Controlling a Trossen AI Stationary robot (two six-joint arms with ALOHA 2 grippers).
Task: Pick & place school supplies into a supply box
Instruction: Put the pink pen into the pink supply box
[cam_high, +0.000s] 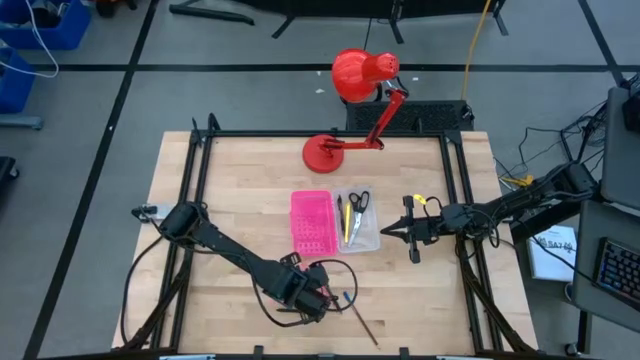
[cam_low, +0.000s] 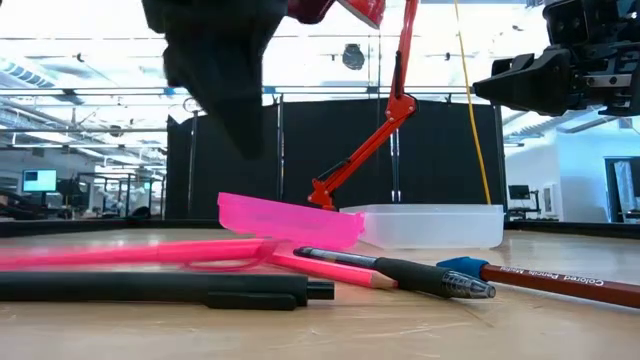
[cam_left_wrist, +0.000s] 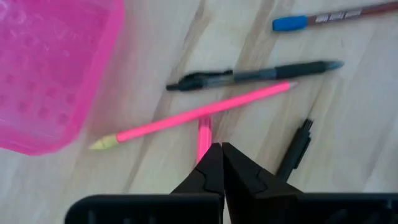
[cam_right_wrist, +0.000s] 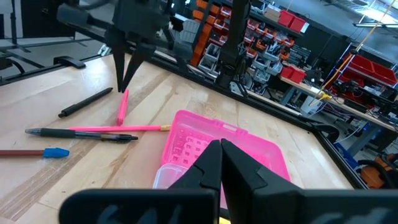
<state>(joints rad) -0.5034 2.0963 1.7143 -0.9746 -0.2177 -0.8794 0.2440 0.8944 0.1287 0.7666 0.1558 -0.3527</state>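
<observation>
I see the wooden surface (cam_high: 230, 210) with the supply box (cam_high: 335, 221) in the middle: a pink half on the left, a clear half holding scissors (cam_high: 359, 201) on the right. The right gripper (cam_high: 388, 231) waits beside the box, fingers closed on nothing. My left gripper (cam_left_wrist: 221, 152), fingers closed and empty, hangs over a short pink pen (cam_left_wrist: 203, 138), ready to grab it, I think.

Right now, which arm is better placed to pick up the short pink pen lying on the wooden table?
Left. The left gripper hangs directly over the short pink pen, fingers shut. The right gripper waits beyond the clear plastic tray, away from the loose pens.
</observation>
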